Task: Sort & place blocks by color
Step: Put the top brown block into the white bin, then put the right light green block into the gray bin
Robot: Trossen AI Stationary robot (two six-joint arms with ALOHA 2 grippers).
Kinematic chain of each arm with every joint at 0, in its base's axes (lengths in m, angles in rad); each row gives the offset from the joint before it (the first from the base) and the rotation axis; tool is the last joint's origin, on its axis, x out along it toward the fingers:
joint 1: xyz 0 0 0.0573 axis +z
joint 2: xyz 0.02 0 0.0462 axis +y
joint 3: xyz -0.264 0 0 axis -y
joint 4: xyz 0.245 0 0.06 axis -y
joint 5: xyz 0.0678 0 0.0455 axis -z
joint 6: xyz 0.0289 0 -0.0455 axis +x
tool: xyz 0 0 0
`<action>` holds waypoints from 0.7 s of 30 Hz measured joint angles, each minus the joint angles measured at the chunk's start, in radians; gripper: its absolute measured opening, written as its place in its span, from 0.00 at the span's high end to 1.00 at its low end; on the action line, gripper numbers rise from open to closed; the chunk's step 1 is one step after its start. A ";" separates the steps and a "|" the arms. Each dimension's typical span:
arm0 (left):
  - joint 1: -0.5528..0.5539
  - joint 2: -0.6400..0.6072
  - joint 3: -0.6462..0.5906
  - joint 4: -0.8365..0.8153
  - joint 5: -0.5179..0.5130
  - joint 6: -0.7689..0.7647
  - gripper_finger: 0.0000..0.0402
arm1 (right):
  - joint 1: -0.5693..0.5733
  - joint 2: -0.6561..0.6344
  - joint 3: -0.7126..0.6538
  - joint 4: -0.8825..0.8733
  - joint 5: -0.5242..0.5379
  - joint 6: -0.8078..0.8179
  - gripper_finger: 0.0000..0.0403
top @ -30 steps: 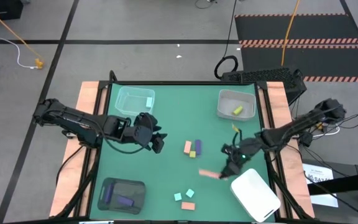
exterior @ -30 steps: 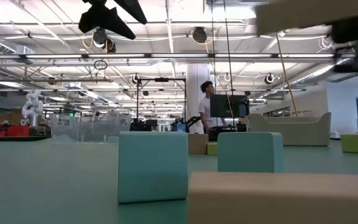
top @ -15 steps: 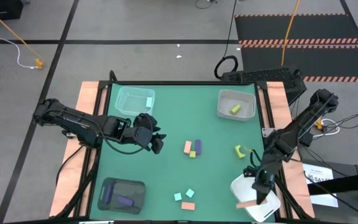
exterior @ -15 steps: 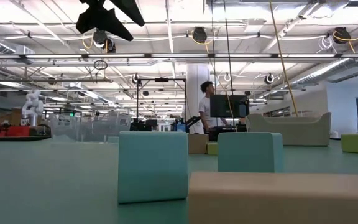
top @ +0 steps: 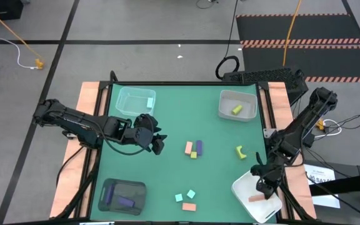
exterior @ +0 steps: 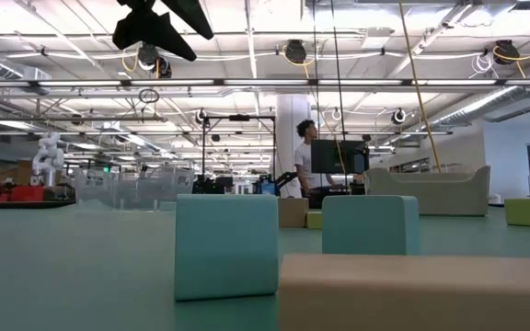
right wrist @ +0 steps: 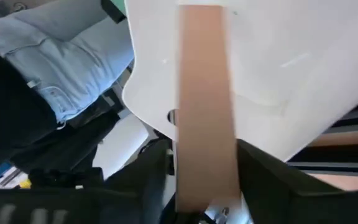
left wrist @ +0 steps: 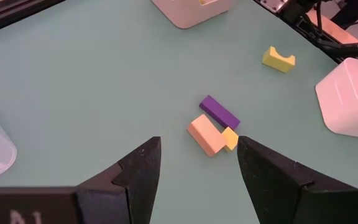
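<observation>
Green worktop (top: 167, 119), industrial room behind. Left tool (top: 158, 142) hovers left of centre, jaws parted, empty. Centre: salmon-pink, yellow, purple blocks cluster (top: 193, 149); teal cubes (top: 185, 195) near front edge. Right tool (top: 264, 186) over white plastic tray (top: 242, 187) at front-right corner, half-open. The right wrist view shows salmon-pink bar (right wrist: 204, 106) between its fingers; grip unclear.

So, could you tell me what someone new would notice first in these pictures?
Probably the right hand over the white tray at the table's near right corner, with a salmon-pink bar between its fingers. Next, the small cluster at mid-table, a purple bar beside a pink block and a yellow-green cube. The left hand waits open near the table's left side.
</observation>
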State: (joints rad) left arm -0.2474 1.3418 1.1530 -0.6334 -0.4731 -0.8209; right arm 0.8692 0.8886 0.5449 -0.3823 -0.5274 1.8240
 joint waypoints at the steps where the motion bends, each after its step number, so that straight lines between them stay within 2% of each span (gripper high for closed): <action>1: 0.000 0.000 0.000 0.000 0.000 0.000 0.47 | 0.000 0.000 0.000 0.003 0.000 0.000 0.54; 6: 0.000 0.000 0.000 0.000 0.000 0.000 0.47 | -0.002 -0.013 0.000 0.082 -0.001 0.022 0.36; 9: 0.002 0.000 0.000 0.000 0.000 0.007 0.47 | -0.010 -0.026 0.000 0.131 0.010 0.038 0.33; 11: 0.007 0.000 0.000 0.000 0.000 0.007 0.47 | -0.016 -0.038 0.000 0.150 0.064 0.023 0.33; 14: 0.013 0.000 0.000 0.000 0.000 0.007 0.47 | -0.028 -0.052 0.000 0.155 0.243 -0.086 0.35; 21: 0.016 0.000 0.000 0.000 0.000 0.007 0.47 | -0.032 -0.061 0.000 0.242 0.846 -0.391 0.39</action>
State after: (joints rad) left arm -0.2314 1.3418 1.1530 -0.6331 -0.4728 -0.8143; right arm 0.8368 0.8272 0.5449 -0.1398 0.3186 1.4328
